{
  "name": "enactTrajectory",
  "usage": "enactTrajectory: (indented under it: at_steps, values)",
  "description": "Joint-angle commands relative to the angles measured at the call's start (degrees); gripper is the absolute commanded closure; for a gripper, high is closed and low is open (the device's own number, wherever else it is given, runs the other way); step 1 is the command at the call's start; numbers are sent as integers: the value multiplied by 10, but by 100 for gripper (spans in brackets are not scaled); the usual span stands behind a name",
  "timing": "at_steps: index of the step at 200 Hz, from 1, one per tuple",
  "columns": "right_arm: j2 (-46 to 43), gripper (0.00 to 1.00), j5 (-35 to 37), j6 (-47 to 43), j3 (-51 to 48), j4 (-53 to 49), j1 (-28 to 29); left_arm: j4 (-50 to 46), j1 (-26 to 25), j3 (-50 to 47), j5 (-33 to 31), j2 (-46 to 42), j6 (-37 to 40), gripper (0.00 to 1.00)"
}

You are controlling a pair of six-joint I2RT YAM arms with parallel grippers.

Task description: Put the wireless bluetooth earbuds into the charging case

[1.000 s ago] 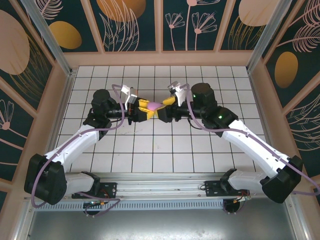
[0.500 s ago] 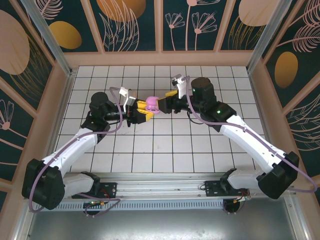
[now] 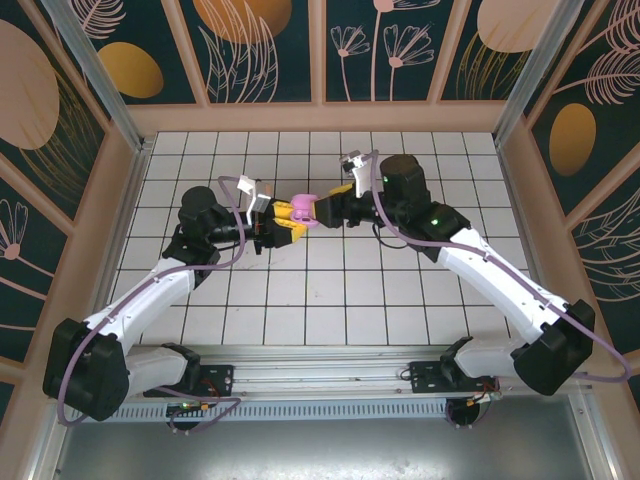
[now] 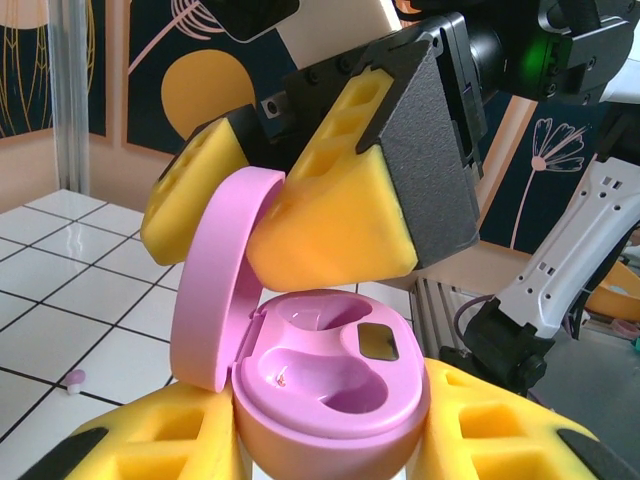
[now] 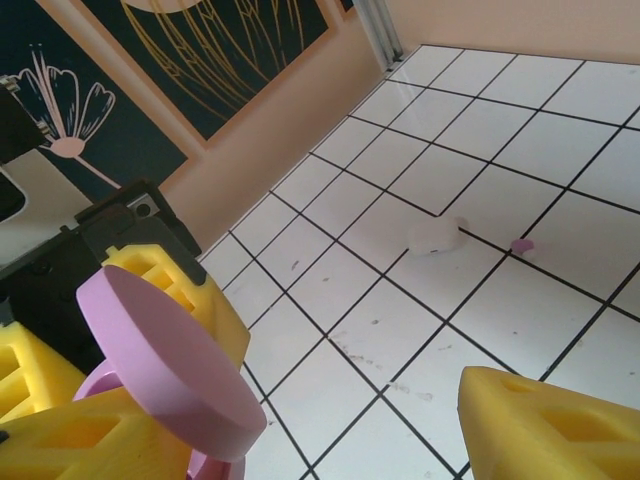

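My left gripper (image 3: 283, 216) (image 4: 330, 445) is shut on the pink charging case (image 3: 303, 211) (image 4: 335, 375), its yellow pads on both sides of the base. The lid (image 4: 215, 285) (image 5: 165, 365) stands open and both sockets are empty. My right gripper (image 3: 336, 206) (image 5: 340, 440) is open, its yellow fingers (image 4: 335, 225) straddling the raised lid, which lies close to one finger with a wide gap to the other. On the tiles lie a small white object (image 5: 435, 235), a tiny pink earbud (image 5: 522, 244) beside it, and a pink speck (image 4: 73, 378) left of the case.
The white tiled floor (image 3: 330, 300) is ringed by a low wooden wall (image 3: 320, 118) with dark patterned panels above it. Both arms meet at the middle, slightly toward the far side. Open tiles lie in front of them, toward the arm bases (image 3: 320, 375).
Over the second the right gripper shifted slightly toward the far wall, and the pink lid shows more. In the last half second almost nothing moved.
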Motion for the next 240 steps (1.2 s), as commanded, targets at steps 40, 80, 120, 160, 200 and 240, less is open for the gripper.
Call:
enactTrajectory:
  at_steps: [40, 80, 120, 160, 200, 240]
  values:
    - [-40, 31, -26, 5, 1, 19, -3, 20, -4, -4, 9, -7, 7, 100]
    - [-30, 31, -5, -3, 3, 16, -3, 23, -4, -2, 11, -6, 2, 100]
    - [-6, 31, -2, -2, 20, 13, -4, 37, -4, -11, 16, -10, -10, 100]
    - [8, 32, 37, 14, 32, 7, -5, 48, -4, -21, 13, -17, -14, 100]
    - [28, 32, 28, 33, 37, -1, -6, 56, -4, -34, 1, -18, -18, 100]
    - [29, 31, -5, 36, 28, -2, -7, 46, -4, -44, -24, 15, -19, 100]
